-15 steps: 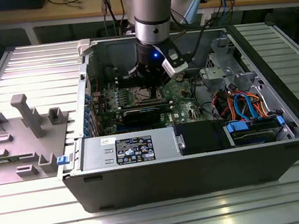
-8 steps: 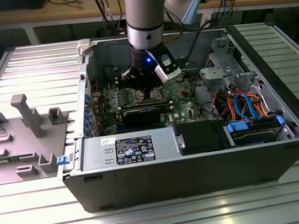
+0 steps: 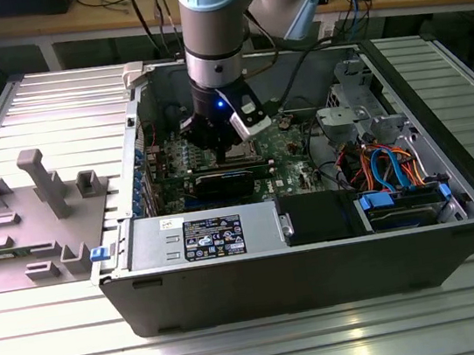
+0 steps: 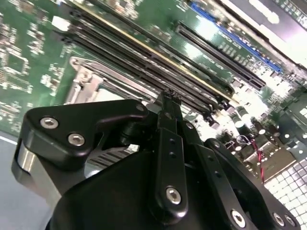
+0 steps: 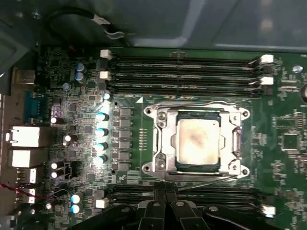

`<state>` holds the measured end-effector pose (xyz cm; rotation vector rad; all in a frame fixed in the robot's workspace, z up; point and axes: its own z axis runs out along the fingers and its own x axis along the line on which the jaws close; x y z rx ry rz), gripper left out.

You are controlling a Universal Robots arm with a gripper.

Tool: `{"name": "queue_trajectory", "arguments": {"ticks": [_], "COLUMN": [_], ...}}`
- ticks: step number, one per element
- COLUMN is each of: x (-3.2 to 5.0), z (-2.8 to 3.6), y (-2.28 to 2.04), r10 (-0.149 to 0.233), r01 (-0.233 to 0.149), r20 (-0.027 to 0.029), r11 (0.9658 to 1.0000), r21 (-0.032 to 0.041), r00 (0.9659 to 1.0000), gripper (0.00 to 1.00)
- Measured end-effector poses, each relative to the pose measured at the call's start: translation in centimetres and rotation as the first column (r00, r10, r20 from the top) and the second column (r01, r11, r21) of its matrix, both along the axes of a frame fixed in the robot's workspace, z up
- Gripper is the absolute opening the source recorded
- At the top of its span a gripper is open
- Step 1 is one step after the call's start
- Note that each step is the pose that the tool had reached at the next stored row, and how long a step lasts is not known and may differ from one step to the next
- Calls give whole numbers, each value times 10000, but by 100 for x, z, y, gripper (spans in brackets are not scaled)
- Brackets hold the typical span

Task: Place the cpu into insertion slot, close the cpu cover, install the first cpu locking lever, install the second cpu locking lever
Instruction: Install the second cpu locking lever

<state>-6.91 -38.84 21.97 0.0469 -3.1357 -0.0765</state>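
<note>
We are hovering our closed, empty end effector (image 5: 165, 197) just beside the seated cpu (image 5: 198, 142); its cpu cover (image 5: 163, 141) looks thin, stiff, best pushed at the edge.

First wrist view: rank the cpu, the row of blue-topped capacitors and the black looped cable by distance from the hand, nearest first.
1. The square dull silver cpu, in its metal-framed socket just beyond the hand.
2. The row of blue-topped capacitors, off to one side on the green circuit board.
3. The black looped cable, past the board's far edge.
</note>
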Motion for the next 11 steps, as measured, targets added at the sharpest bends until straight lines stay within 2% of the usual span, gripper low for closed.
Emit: {"name": "queue_trajectory", "arguments": {"ticks": [2, 3, 10, 11], "x": [-55, -70, -97, -98], "z": [-69, -83, -121, -124], "y": [-15, -18, -15, -14], "r10": [41, 61, 178, 222], "r01": [-41, -61, -178, -222], "r20": [2, 2, 2, 2], "r11": [10000, 10000, 9998, 9996], "r21": [41, 48, 119, 149], "r00": [10000, 10000, 9998, 9998], "gripper": [11, 11, 11, 11]}}
